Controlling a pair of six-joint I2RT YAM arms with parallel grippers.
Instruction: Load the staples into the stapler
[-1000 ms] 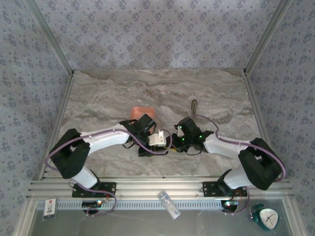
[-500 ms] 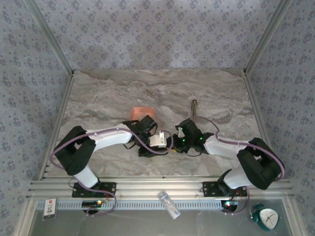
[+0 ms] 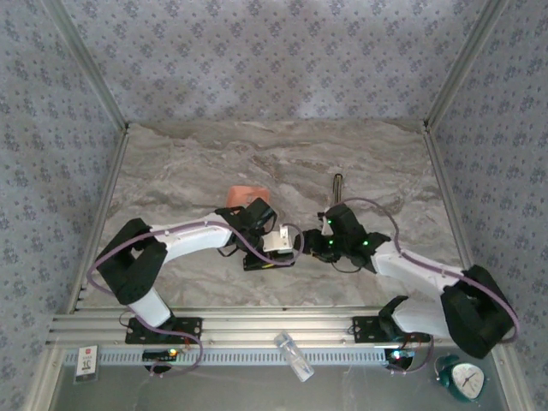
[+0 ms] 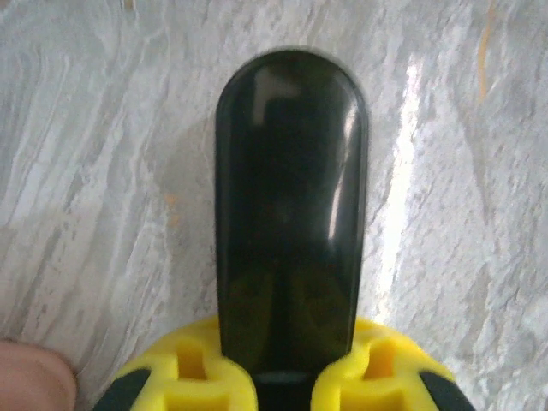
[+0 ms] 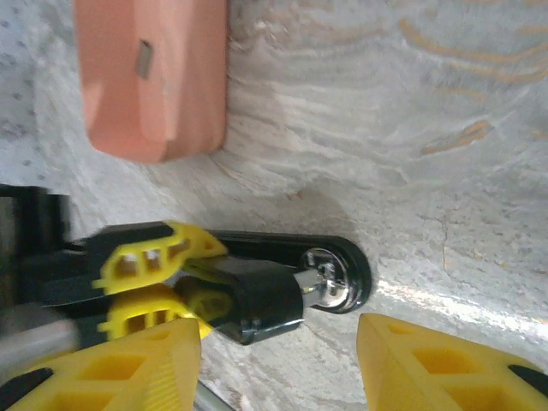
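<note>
The black stapler (image 4: 291,188) lies on the marble table, and my left gripper (image 4: 287,377) is shut on its rear end, yellow fingers pressed against both sides. From the right wrist view the stapler's (image 5: 257,300) front end shows, with its shiny metal anvil (image 5: 330,284). My right gripper (image 5: 282,368) stands open just in front of that end, with nothing between its fingers. One small grey strip of the staples (image 5: 145,56) lies on the salmon-orange tray (image 5: 154,86). From above, both grippers meet mid-table, left gripper (image 3: 276,244) facing right gripper (image 3: 306,246).
The salmon tray (image 3: 248,195) sits just behind the left gripper. A thin dark metal strip (image 3: 338,187) lies behind the right gripper. Off the table at the near edge are a clear bottle (image 3: 294,355), a green clock (image 3: 462,377) and a small card (image 3: 86,361).
My left gripper has closed on the stapler. My right gripper has opened wider, and the right arm's elbow has swung out to the right.
</note>
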